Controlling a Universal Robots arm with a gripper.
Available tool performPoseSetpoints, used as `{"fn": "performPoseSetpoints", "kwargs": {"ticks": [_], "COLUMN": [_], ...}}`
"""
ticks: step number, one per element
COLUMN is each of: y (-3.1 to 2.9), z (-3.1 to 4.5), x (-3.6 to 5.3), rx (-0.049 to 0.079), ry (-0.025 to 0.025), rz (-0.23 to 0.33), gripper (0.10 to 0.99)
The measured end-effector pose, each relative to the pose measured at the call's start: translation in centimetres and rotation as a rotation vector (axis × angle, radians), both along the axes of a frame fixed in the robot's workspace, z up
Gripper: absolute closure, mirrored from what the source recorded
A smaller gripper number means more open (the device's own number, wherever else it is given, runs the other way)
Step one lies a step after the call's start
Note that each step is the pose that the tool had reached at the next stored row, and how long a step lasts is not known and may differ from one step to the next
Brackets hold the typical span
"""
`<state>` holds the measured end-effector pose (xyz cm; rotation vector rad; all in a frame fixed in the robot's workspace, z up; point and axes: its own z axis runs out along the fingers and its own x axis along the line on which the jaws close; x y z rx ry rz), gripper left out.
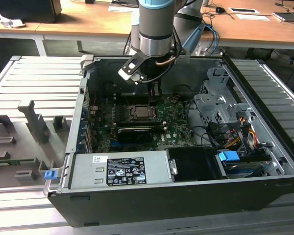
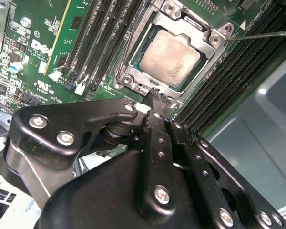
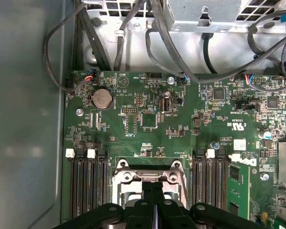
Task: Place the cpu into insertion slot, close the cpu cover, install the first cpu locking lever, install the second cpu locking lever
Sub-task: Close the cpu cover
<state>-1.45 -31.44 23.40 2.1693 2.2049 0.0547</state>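
gripper (image 2: 155, 93) closed tight and empty, tip just beside the cpu cover (image 2: 133, 63), which lies flat over the seated cpu (image 2: 169, 55) on the green motherboard (image 2: 35, 71).

The cpu (image 2: 169, 56) has a dull, smudged silvery metal top. The cover (image 2: 135, 57) around it is grey metal with a faint shine and bright screw heads. The gripper (image 2: 155, 93) is smooth black with a soft sheen, and its screws are shiny steel. The board (image 3: 148, 119) is glossy green laminate, and its coin cell (image 3: 101, 98) is bright polished metal. Cables (image 3: 92, 33) wear smooth black plastic sheathing. The case (image 3: 24, 119) floor is matt grey painted metal. In the exterior view, the power supply (image 1: 88, 171) is bare satin sheet metal, the table (image 1: 112, 24) is smooth pale wood, and a clip (image 1: 229, 157) is blue plastic.
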Motion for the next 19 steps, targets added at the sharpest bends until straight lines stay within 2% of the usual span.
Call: {"fn": "performPoseSetpoints", "kwargs": {"ticks": [19], "y": [0.00], "z": [-0.04], "x": [-0.37], "rx": [0.000], "ry": [0.0000], "rz": [0.000], "gripper": [0.980]}}
